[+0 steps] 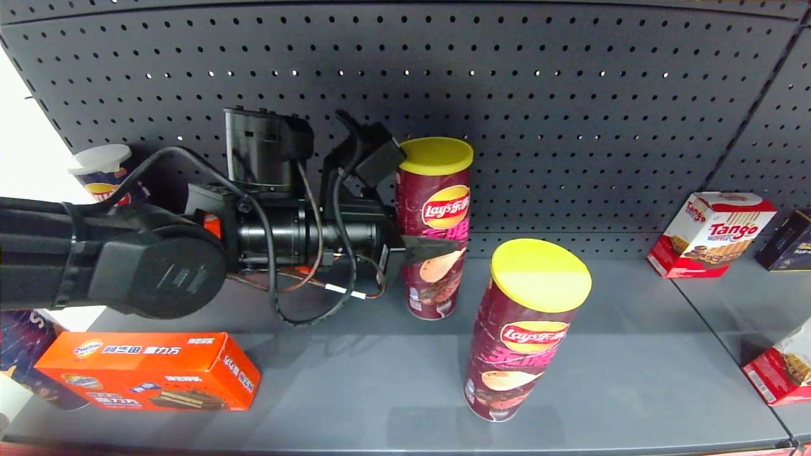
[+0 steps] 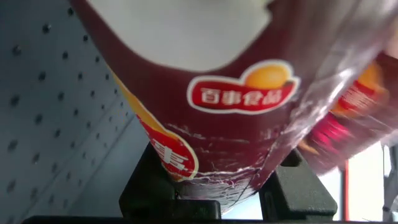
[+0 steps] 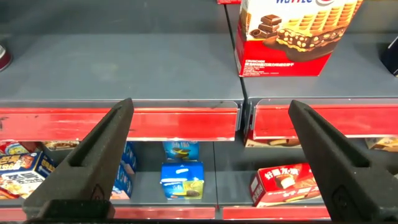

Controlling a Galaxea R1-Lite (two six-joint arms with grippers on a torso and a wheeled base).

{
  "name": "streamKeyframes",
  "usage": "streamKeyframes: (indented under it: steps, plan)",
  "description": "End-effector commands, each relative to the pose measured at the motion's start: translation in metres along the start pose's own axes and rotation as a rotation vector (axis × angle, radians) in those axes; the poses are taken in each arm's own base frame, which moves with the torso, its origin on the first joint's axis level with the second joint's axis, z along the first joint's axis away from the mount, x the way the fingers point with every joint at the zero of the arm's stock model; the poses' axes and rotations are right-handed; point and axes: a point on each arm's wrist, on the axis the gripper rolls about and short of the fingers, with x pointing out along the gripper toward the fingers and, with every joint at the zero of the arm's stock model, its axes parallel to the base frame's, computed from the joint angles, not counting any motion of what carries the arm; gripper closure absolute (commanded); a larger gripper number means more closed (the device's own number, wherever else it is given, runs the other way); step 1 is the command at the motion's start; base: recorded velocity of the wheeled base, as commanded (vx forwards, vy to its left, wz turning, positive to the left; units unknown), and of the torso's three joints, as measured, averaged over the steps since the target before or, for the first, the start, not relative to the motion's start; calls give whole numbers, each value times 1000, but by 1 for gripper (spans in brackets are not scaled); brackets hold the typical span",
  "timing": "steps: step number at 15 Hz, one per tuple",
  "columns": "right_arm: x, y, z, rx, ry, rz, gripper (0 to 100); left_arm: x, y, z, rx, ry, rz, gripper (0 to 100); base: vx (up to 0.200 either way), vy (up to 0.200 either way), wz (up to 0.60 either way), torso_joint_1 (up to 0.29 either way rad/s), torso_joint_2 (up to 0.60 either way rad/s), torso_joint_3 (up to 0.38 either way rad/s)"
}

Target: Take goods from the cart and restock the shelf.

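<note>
Left pincer (image 1: 432, 249) clamped on chip can (image 1: 434, 190) at mid-body — can upright at rear of shelf (image 1: 633, 354), long axis vertical, yellow lid up. Right pincer (image 3: 211, 168) spread wide — empty.

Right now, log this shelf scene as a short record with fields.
left pincer: shut on rear chip can, which is upright near the pegboard
right pincer: open, empty, facing the shelf's red front edge
front chip can: standing on the shelf, apart from the rear one
orange box: lying flat at the left front
wafer box: to the right, toward the back
</note>
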Motion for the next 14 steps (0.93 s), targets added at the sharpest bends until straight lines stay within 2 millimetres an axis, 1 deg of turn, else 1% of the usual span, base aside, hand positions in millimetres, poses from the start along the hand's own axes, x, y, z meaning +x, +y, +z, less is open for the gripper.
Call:
streamKeyframes:
  steps: [1,3,7,11,14]
  plan:
    - [0,0,0,0,0,0,0,21,12,-7,10,7,-6,100,0,0,0,0,0,0]
    - [0,0,0,0,0,0,0,31,21,-9,14,2,-2,100,0,0,0,0,0,0]
    - [0,0,0,0,2,0,0,49,32,-13,24,-10,-1,100,0,0,0,0,0,0]
    - [0,0,0,0,0,0,0,62,42,-17,56,-17,1,100,0,0,0,0,0,0]
    - [0,0,0,0,0,0,0,69,44,-20,66,-19,-10,100,0,0,0,0,0,0]
